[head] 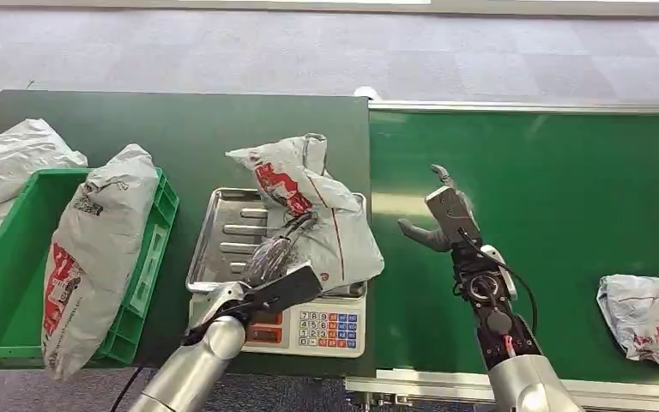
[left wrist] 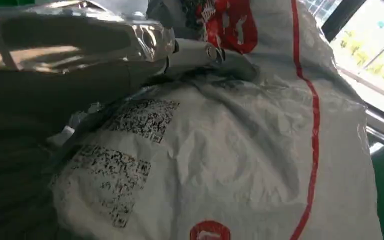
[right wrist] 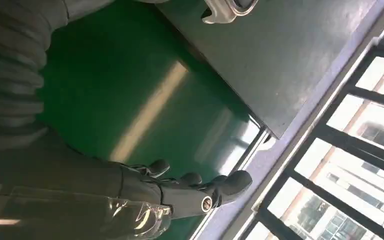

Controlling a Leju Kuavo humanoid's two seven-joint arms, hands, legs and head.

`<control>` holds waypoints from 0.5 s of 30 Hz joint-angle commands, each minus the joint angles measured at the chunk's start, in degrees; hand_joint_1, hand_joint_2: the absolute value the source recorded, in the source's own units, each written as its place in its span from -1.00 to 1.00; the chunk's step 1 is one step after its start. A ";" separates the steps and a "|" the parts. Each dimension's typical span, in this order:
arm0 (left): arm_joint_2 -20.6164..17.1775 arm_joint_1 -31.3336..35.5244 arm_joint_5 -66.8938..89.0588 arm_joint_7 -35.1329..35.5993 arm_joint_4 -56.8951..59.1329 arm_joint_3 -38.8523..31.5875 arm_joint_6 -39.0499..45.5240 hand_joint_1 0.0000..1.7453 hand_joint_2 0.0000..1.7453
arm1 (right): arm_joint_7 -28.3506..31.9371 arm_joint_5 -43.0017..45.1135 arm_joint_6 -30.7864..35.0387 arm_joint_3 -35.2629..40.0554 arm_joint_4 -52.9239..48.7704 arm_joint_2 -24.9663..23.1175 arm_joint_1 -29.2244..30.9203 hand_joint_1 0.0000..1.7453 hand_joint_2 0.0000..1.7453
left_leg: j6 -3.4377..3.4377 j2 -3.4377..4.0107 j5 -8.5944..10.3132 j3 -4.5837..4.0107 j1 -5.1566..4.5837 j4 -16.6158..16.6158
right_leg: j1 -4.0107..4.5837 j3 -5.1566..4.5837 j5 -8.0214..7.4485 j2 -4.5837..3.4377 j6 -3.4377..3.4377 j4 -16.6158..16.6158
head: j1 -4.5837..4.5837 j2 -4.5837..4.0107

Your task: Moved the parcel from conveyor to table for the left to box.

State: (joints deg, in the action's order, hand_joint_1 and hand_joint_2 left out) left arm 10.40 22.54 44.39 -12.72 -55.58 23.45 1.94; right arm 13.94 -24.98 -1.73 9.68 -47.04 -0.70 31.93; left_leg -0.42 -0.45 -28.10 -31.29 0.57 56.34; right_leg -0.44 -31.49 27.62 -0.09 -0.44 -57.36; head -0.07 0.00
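Note:
A grey plastic parcel [head: 313, 215] with red print lies crumpled on the steel tray [head: 223, 236] of a scale on the dark green table. My left hand [head: 276, 254] reaches in from the near side and its fingers [left wrist: 207, 52] lie on the parcel [left wrist: 230, 165], which shows printed labels close up. Whether the hand grips the bag cannot be told. My right hand [head: 443, 219] hovers over the green conveyor belt [head: 549, 189], to the right of the parcel and apart from it. Its fingers [right wrist: 200, 187] are spread and hold nothing.
A green crate [head: 17, 257] stands at the left of the table with a parcel [head: 94, 257] leaning over its rim. More grey bags [head: 9, 159] lie behind it. Another parcel [head: 652, 318] rests on the conveyor at the right edge. The scale keypad [head: 330, 329] faces me.

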 commanded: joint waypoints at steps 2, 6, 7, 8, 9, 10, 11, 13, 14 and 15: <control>0.58 3.32 0.62 0.01 10.33 1.25 -2.44 -1.00 1.00 | 0.85 1.09 1.51 -1.47 -2.02 -0.11 -0.27 -1.00 1.00 | 0.03 -0.01 0.09 0.01 -0.03 -0.08 | -0.03 0.03 -0.06 0.08 0.01 0.07 | 0.00 0.00; 0.55 4.01 0.58 -0.36 12.34 2.32 -4.93 -1.00 1.00 | 0.88 0.99 1.48 -1.57 -1.24 0.03 -0.18 -1.00 1.00 | 0.03 -0.04 0.05 0.12 -0.04 -0.06 | -0.04 0.16 -0.03 0.08 0.00 0.05 | -0.02 0.00; 0.58 4.53 0.60 -0.36 13.66 2.80 -5.55 -1.00 1.00 | 1.03 0.90 1.63 -1.51 -0.67 0.18 -0.03 -1.00 1.00 | 0.03 -0.07 0.05 0.13 -0.05 -0.05 | -0.05 0.17 -0.02 0.10 0.00 0.03 | 0.00 0.00; 0.75 4.94 0.63 -0.26 14.88 2.96 -5.36 -1.00 1.00 | 1.34 0.92 1.89 -1.51 -0.19 0.28 0.10 -1.00 1.00 | 0.04 -0.05 0.11 0.13 -0.04 -0.11 | -0.04 0.17 -0.09 0.10 0.01 0.11 | 0.00 0.00; 0.83 5.11 0.45 -0.38 15.41 2.72 -4.76 -1.00 1.00 | 1.49 0.93 2.03 -1.55 0.08 0.33 0.14 -1.00 1.00 | 0.04 -0.09 0.07 0.19 -0.04 -0.08 | -0.05 0.23 -0.05 0.11 0.01 0.06 | -0.02 0.00; 0.94 5.18 0.07 -0.91 15.69 2.24 -3.44 -0.94 1.00 | 1.79 1.01 2.35 -1.68 0.30 0.32 0.10 -1.00 1.00 | 0.04 -0.09 0.14 0.18 -0.05 -0.14 | -0.05 0.22 -0.11 0.13 0.00 0.12 | -0.02 0.00; 0.93 5.27 0.25 -1.22 15.75 2.26 -2.50 -0.94 1.00 | 1.85 0.98 2.39 -1.70 0.38 0.37 0.05 -1.00 1.00 | 0.04 -0.12 0.10 0.25 -0.06 -0.10 | -0.06 0.30 -0.07 0.14 -0.01 0.08 | -0.02 0.00; 1.07 5.28 0.49 -1.52 15.47 1.88 -0.20 0.74 1.00 | 2.10 0.99 2.61 -1.90 0.09 0.44 -0.30 -1.00 1.00 | 0.04 -0.12 0.07 0.33 -0.05 -0.07 | -0.06 0.39 -0.04 0.15 -0.01 0.06 | -0.02 0.00; 1.13 5.19 0.45 -1.83 15.13 1.61 1.00 0.88 1.00 | 2.14 0.95 2.50 -1.99 -0.10 0.49 -0.44 -1.00 1.00 | 0.05 -0.05 0.22 0.24 -0.05 -0.23 | -0.05 0.29 -0.22 0.11 0.00 0.23 | 0.00 0.00; 1.08 5.00 0.66 -1.93 14.66 1.47 2.06 0.96 1.00 | 2.20 0.88 2.48 -2.00 -0.06 0.49 -0.41 -1.00 1.00 | 0.04 -0.10 0.09 0.34 -0.04 -0.09 | -0.05 0.40 -0.07 0.13 -0.01 0.09 | -0.02 0.00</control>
State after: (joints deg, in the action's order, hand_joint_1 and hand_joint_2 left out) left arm 11.56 27.47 44.46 -14.16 -47.19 23.89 0.22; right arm 15.67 -24.11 0.64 9.05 -49.05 -0.61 30.98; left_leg -0.39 -0.60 -28.08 -30.95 0.55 56.34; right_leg -0.48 -31.09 27.63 0.06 -0.46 -57.35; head -0.09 0.00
